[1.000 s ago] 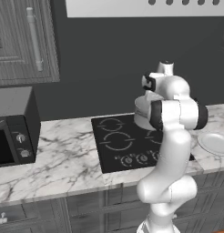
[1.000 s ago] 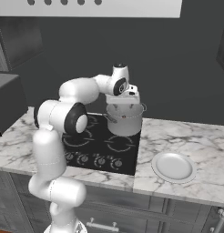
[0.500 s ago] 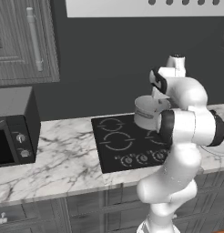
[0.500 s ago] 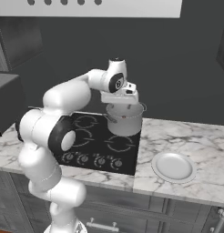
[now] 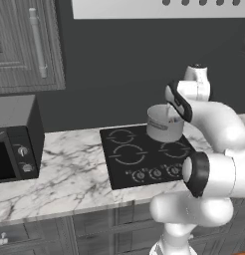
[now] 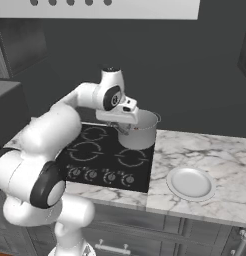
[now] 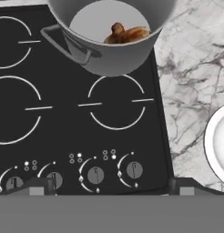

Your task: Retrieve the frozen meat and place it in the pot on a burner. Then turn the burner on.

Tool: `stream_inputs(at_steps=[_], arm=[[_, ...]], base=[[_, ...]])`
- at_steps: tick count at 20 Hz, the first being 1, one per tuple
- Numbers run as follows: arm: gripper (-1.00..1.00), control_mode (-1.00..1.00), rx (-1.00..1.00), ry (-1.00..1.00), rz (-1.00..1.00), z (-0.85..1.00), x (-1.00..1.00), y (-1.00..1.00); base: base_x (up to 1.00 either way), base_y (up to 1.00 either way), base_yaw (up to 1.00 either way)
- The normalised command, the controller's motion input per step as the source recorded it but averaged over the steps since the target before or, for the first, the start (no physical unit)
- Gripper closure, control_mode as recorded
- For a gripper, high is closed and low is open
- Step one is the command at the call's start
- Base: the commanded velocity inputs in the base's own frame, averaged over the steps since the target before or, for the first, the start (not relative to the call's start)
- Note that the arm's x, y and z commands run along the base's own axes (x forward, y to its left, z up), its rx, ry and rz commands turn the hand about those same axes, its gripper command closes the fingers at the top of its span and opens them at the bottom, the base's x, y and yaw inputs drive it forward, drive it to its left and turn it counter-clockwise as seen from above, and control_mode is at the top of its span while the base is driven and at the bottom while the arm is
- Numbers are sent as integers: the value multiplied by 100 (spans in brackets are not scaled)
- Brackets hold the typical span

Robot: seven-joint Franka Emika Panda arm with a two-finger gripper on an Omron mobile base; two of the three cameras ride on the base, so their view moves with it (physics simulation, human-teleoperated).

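Since the meat (image 7: 125, 34) already lies on the floor of the pot (image 7: 109, 50), the part of the job that matters now is the row of knobs along the front edge of the cooktop (image 7: 59, 113). That meat looks small, lumpy and light, probably stiff if frozen, and a pinch across its narrow middle would suit it, though it needs no more handling. The pot stands on the back right burner, near the cooktop's right edge, its handle pointing toward the left rear rings. It seems rigid and fairly heavy, best left alone.

For the burner, the second knob from the right is the one, as its dot marks show the back right ring. It is small, round and hard, so a light pinch across its width and a twist should do.

In front of the pot, the gripper (image 6: 126, 118) hangs with the forearm reaching in from the left, the hand looking down on the cooktop. Its fingers (image 7: 36, 187) stand wide apart, holding nothing. A plate (image 6: 190, 183) sits on the counter (image 6: 215, 150) right of the cooktop.
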Motion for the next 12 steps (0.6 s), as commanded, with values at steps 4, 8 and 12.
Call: stream_inputs(at_steps=[4, 8, 12], arm=[[-100, -100, 2, 0, -12, -14, -77, 9], [-100, -100, 0, 1, -5, -17, -56, 21], [-100, -100, 1, 0, 0, -14, -15, 19]], base=[[0, 0, 0], [0, 0, 0], [0, 0, 0]])
